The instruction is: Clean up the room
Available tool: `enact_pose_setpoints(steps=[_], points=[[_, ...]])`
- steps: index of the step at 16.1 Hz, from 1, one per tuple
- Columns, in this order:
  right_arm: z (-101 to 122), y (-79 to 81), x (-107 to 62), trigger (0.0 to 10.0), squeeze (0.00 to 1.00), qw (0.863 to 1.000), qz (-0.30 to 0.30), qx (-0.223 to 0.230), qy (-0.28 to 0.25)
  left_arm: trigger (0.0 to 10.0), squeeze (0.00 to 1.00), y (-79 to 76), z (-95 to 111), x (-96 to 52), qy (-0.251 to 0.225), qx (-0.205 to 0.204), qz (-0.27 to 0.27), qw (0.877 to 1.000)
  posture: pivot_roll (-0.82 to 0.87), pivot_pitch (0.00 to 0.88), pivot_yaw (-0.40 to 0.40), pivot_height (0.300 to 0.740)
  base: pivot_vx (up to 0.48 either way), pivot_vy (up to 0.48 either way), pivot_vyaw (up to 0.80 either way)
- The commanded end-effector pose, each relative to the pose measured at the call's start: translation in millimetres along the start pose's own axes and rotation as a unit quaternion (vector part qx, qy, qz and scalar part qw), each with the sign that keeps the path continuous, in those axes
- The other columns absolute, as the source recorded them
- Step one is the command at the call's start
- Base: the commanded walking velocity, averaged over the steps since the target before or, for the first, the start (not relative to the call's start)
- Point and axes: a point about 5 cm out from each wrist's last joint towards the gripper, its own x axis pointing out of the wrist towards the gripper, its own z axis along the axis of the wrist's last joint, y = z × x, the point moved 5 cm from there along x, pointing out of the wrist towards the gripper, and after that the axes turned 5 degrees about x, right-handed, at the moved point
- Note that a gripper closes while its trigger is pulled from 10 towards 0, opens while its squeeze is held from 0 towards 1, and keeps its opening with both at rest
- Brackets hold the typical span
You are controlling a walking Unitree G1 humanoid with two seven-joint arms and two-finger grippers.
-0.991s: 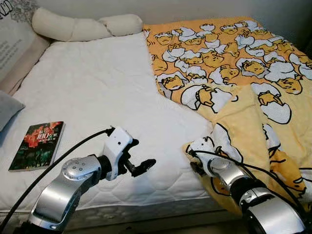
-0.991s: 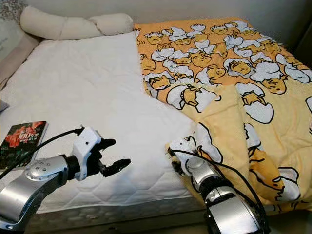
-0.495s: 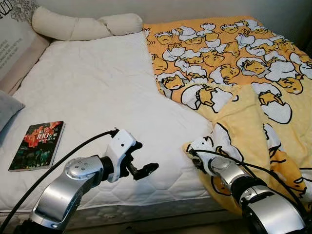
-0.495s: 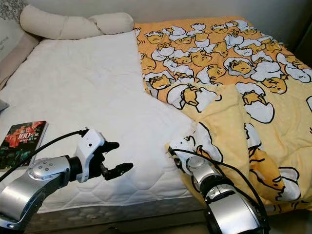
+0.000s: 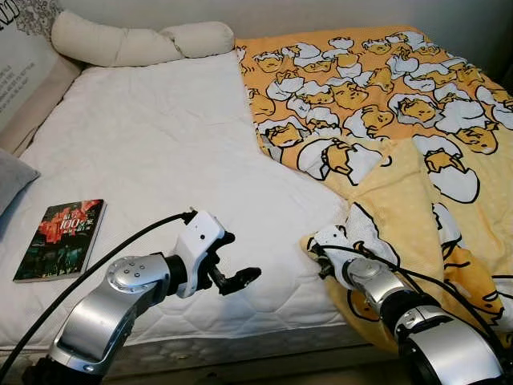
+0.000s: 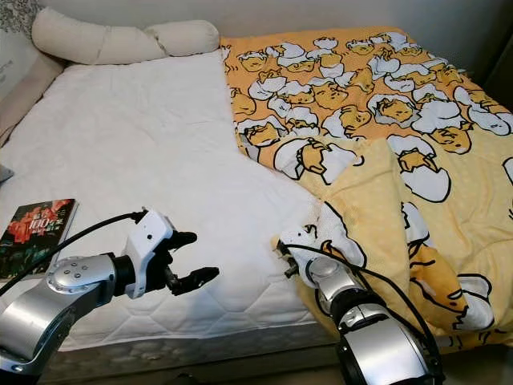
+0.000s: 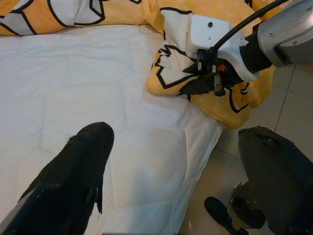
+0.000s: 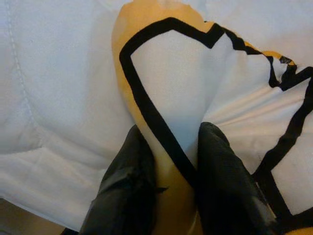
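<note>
Here, right gripper pinching blanket corner, blanket running toward headboard

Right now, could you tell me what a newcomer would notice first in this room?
The yellow cartoon-print blanket catches the eye, covering the right half of the white mattress with its near corner folded over. The right gripper has its fingers pinched on that corner at the bed's front edge. A book lies at the mattress's near left, and the left gripper hangs open between.
</note>
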Motion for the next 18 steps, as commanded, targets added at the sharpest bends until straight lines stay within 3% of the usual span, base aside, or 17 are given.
enact_pose_setpoints(steps=[1,3,5,7,9,13,14,15,16,17,18], points=[[6,0.9,-0.6,0.0,0.0,1.0,0.015,0.01,-0.018,10.0,0.95,-1.0,-4,-0.4,0.01,-0.001,-0.004,1.0,0.1,0.0,0.073,0.74,0.0,0.0,0.0],[15,9.7,-2.6,0.0,0.0,0.996,0.066,0.037,-0.051,10.0,0.95,-1.9,-5,-1.4,0.011,-0.002,-0.004,1.0,0.11,0.0,0.068,0.74,0.0,0.0,0.0],[18,29.3,-12.6,0.0,0.0,0.978,0.183,0.032,-0.093,10.0,0.95,-3.1,-8,-4.7,0.014,-0.003,-0.004,1.0,0.1,0.0,0.068,0.74,0.0,0.0,0.0],[10,53.3,-38.8,0.0,0.0,0.932,0.339,0.03,-0.123,10.0,0.95,-8.9,-12,-6.6,0.02,-0.008,-0.012,1.0,0.1,0.0,0.066,0.74,0.0,0.0,0.0],[-11,68.4,-65.7,0.0,0.0,0.899,0.423,-0.015,-0.112,10.0,0.95,-14.6,-13,-7.8,0.023,-0.01,-0.024,0.999,0.1,0.0,0.066,0.74,0.0,0.0,0.0],[-37,86.9,-113.3,0.0,0.0,0.837,0.537,-0.059,-0.083,10.0,0.95,-22.4,-9,-10.1,0.011,-0.022,-0.043,0.999,0.1,0.0,0.069,0.74,0.0,0.0,0.0],[-39,89.3,-118.6,0.0,0.0,0.83,0.55,-0.06,-0.079,10.0,0.95,-22.5,-8,-10.2,0.009,-0.023,-0.044,0.999,0.09,0.0,0.069,0.74,0.0,0.0,0.0],[-48,94.7,-127.3,1.6,0.0,0.822,0.561,-0.079,-0.056,10.0,0.95,-23.1,-8,-9.5,0.008,-0.024,-0.048,0.999,0.09,0.0,0.068,0.74,0.0,0.0,0.0],[-52,95.3,-127.3,1.6,0.0,0.824,0.558,-0.089,-0.049,10.0,0.95,-23.3,-8,-9.2,0.008,-0.024,-0.049,0.998,0.09,0.0,0.068,0.74,0.0,0.0,0.0],[-62,93.1,-120.2,10.0,0.0,0.838,0.537,-0.096,-0.02,10.0,0.95,-23.4,-7,-7.3,0.008,-0.022,-0.051,0.998,0.09,0.0,0.067,0.74,0.0,0.0,0.0],[-65,89.7,-114.1,10.0,0.22,0.852,0.517,-0.084,0.001,10.0,0.95,-23.2,-6,-5.9,0.008,-0.02,-0.053,0.998,0.08,0.0,0.067,0.74,0.0,0.0,0.0]])
